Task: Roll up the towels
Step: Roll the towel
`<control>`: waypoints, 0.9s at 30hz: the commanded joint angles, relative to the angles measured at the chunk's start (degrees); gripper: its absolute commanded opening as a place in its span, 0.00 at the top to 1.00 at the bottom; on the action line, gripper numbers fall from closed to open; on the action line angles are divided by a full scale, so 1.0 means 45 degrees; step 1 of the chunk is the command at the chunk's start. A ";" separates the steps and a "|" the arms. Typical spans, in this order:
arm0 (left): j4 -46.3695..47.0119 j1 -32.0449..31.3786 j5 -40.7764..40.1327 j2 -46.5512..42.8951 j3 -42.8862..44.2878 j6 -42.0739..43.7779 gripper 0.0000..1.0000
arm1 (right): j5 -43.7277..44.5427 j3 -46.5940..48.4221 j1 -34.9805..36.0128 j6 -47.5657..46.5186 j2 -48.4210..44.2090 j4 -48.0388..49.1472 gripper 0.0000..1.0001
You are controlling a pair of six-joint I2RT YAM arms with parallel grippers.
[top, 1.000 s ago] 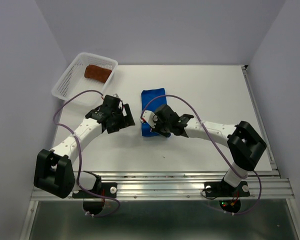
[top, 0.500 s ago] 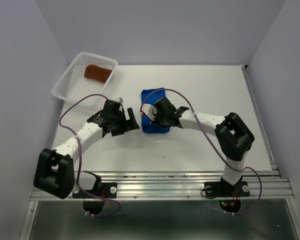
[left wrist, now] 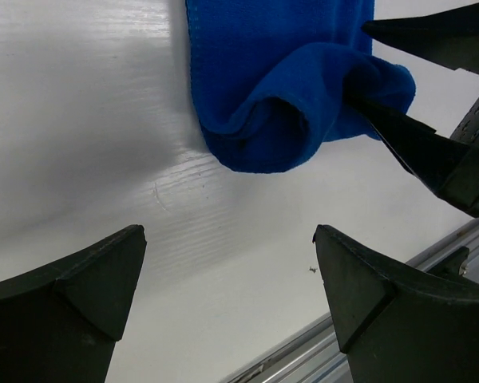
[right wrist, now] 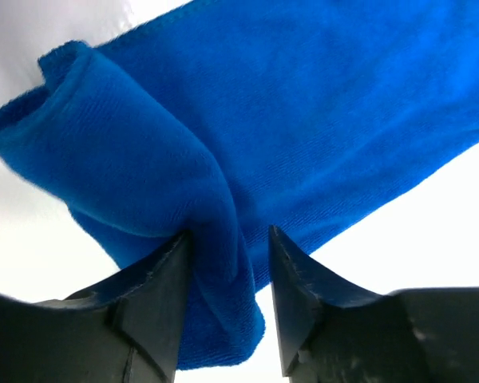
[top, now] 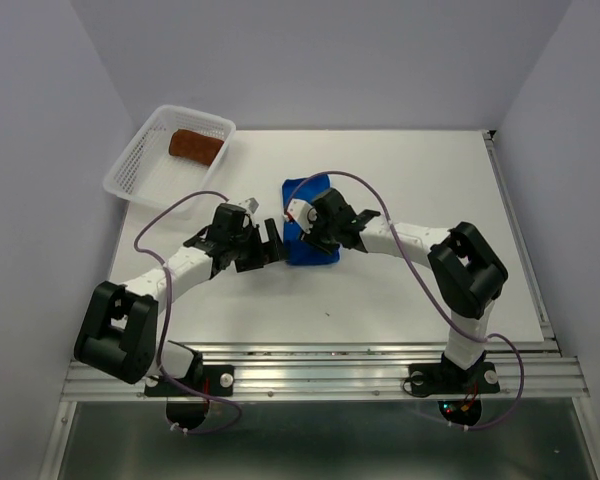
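The blue towel [top: 311,253] lies on the table's middle, its near end curled over into a loose roll [left wrist: 263,120]. My right gripper [top: 303,230] sits on that roll, its jaws opening around a raised fold of the blue towel [right wrist: 223,199]. The right gripper's fingers [left wrist: 431,152] also show in the left wrist view at the roll's right end. My left gripper [top: 272,245] is open and empty just left of the roll, low over the table [left wrist: 230,235]. The rust-brown towel [top: 195,146] lies rolled in the basket.
The white mesh basket [top: 130,178] stands at the table's back left corner. The metal rail [top: 380,360] runs along the table's near edge. Purple cables loop over both arms.
The right gripper has moved away from the near edge, turning the towel's near end over into a roll. The left gripper has moved right, closer to the towel.
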 commanded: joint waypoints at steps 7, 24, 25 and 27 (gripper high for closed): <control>0.1573 -0.0279 0.0041 0.0991 0.0324 0.0224 0.01 | 0.0419 0.0101 -0.0202 0.1209 0.0050 0.1816 0.38; 0.2356 -0.0337 -0.0604 0.4524 0.1555 -0.1202 0.28 | -0.0247 -0.0680 -0.0319 0.1249 -0.0398 0.2266 0.31; 0.2220 -0.0357 -0.0585 0.4682 0.1574 -0.1202 0.32 | -0.0187 -0.0680 -0.0319 0.1229 -0.0476 0.2227 0.31; 0.2064 -0.0357 -0.0662 0.4936 0.1555 -0.1182 0.44 | -0.0186 -0.0816 -0.0319 0.1074 -0.1039 0.2246 0.30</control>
